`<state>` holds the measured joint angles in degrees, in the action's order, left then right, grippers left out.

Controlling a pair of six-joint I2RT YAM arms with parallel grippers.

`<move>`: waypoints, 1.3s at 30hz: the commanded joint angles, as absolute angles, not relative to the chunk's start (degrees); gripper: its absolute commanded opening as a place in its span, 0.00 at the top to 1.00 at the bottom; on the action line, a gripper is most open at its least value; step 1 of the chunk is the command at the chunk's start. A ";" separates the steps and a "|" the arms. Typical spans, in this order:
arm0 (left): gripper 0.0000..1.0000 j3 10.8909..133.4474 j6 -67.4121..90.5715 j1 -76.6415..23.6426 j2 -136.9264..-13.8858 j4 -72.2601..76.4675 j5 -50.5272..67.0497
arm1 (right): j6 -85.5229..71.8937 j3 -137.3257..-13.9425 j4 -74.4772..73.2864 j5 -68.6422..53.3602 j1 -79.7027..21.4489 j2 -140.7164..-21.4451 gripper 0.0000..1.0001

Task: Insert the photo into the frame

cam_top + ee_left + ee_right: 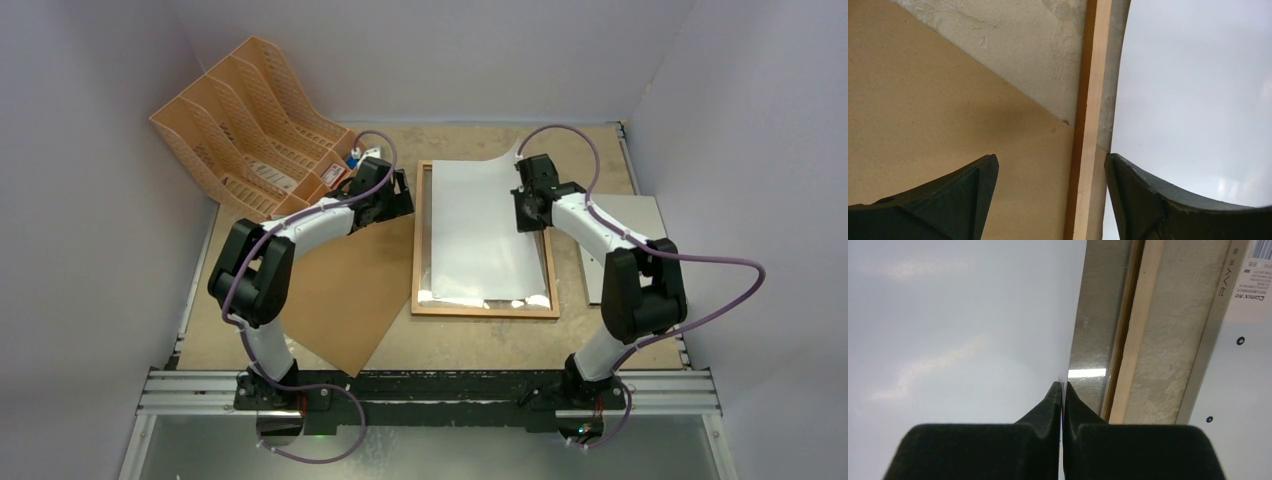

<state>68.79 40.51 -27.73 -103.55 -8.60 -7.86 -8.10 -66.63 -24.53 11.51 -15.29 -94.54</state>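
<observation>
The photo [480, 235] lies white back up inside the brown wooden frame [421, 240] at the table's middle, its far right corner curling up past the frame's far edge. My right gripper [522, 205] is shut on the photo's right edge; in the right wrist view the fingertips [1063, 389] pinch the white sheet [958, 325] beside the frame's right rail [1135, 335]. My left gripper [402, 195] is open and empty, straddling the frame's left rail [1090, 125], with the photo [1198, 90] to its right.
A brown fibreboard backing panel [335, 290] lies left of the frame, under the left arm. An orange-tan file rack [250, 125] stands at the back left. A pale grey-white sheet with a sticker [635, 240] lies right of the frame.
</observation>
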 commanded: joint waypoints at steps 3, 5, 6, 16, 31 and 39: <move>0.19 69.96 40.79 -27.60 -104.13 -6.05 -5.49 | -6.44 -66.65 -25.37 9.46 -16.85 -94.83 1.00; 0.19 69.93 40.78 -27.60 -104.29 -5.82 -5.09 | -6.33 -66.56 -25.53 9.72 -17.32 -94.92 1.00; 0.19 69.95 40.78 -27.60 -104.39 -5.80 -4.90 | -6.33 -66.49 -25.67 9.75 -17.32 -94.86 1.00; 0.20 69.87 40.70 -27.60 -105.20 -5.31 -3.51 | -5.47 -64.66 -25.84 9.87 -18.94 -91.97 1.00; 0.20 69.96 40.69 -27.59 -106.04 -5.18 -2.82 | -3.61 -61.88 -25.07 14.10 -22.59 -88.20 1.00; 0.22 70.76 39.99 -27.60 -108.21 -3.63 -0.76 | -3.29 -60.23 -24.36 18.97 -23.37 -86.67 1.00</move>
<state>68.79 40.45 -27.70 -106.87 -6.31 -2.26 -4.32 -61.23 -24.10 15.40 -22.98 -89.30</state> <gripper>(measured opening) 0.791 0.004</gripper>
